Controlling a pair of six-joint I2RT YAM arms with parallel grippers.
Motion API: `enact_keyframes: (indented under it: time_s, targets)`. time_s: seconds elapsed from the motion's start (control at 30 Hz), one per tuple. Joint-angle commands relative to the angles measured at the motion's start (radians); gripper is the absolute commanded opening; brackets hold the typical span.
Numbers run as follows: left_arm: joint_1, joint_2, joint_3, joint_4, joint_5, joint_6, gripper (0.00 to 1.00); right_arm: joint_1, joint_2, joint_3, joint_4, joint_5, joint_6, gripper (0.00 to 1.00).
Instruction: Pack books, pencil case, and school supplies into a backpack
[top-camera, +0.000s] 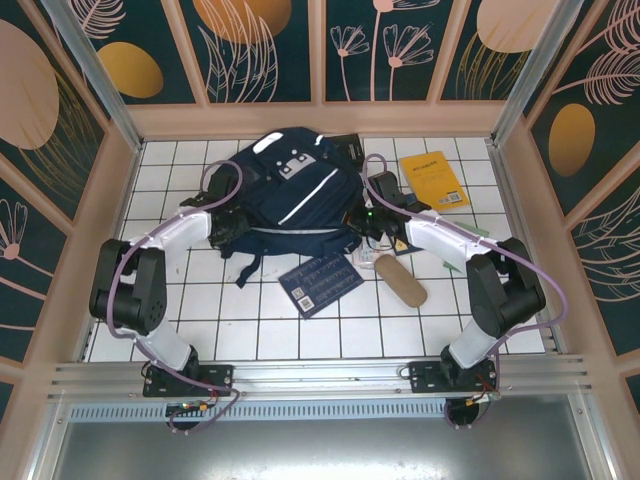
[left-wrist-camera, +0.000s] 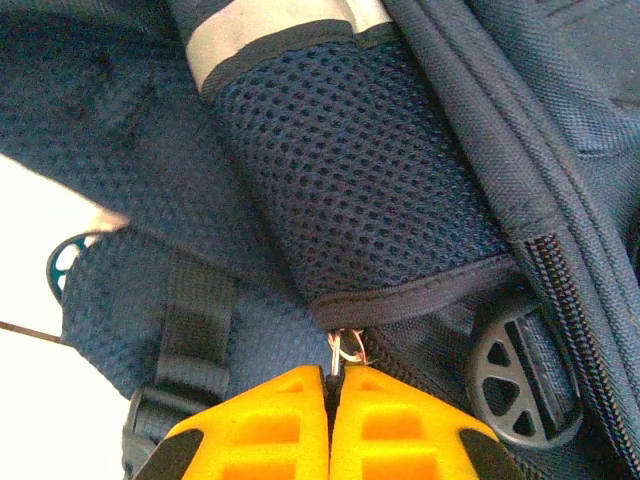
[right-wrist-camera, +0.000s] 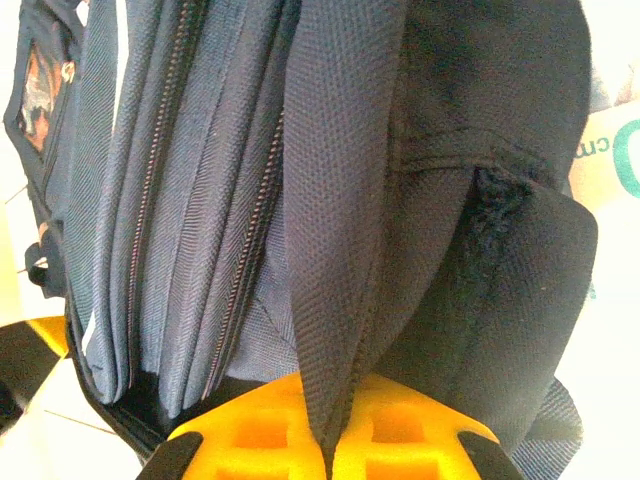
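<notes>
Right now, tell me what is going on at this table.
Both arms are at the large navy blue fabric backpack. The left hand is shut on a small metal zipper pull at its side; the right hand pinches a fold of its fabric. A bright yellow book, a navy grid-patterned book and a tan tube-shaped pencil case lie outside it on the white tiled table.

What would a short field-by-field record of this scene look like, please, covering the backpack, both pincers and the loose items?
Backpack: large navy blue fabric backpack, lying mid-table between the two arms
Left pincer: shut on small metal zipper ring of the backpack
Right pincer: shut on a fold of the backpack's fabric
Loose items: bright yellow book at far right; navy grid-patterned book and tan cylindrical pouch on the near side of the backpack
Surface: white tiled table
</notes>
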Motion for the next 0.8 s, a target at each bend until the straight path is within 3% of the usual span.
enact_keyframes:
  time_s: [0.0,0.17,0.5,0.77]
  targets:
    - [0.078,0.038,0.033,-0.033,-0.224,-0.031,0.0,-0.042,-0.051,-0.015,-0.046,0.088,-0.043,0.0]
    - [0.082,-0.083,-0.014,-0.075,-0.299,-0.071,0.0,-0.009,-0.02,0.039,-0.016,0.061,-0.078,0.0]
    - [0.081,-0.343,-0.091,-0.239,-0.461,-0.107,0.0,0.068,0.201,0.298,-0.049,0.03,-0.158,0.0]
    - [0.081,-0.519,-0.203,-0.294,-0.405,-0.16,0.0,0.077,0.385,0.541,-0.116,0.003,-0.21,0.0]
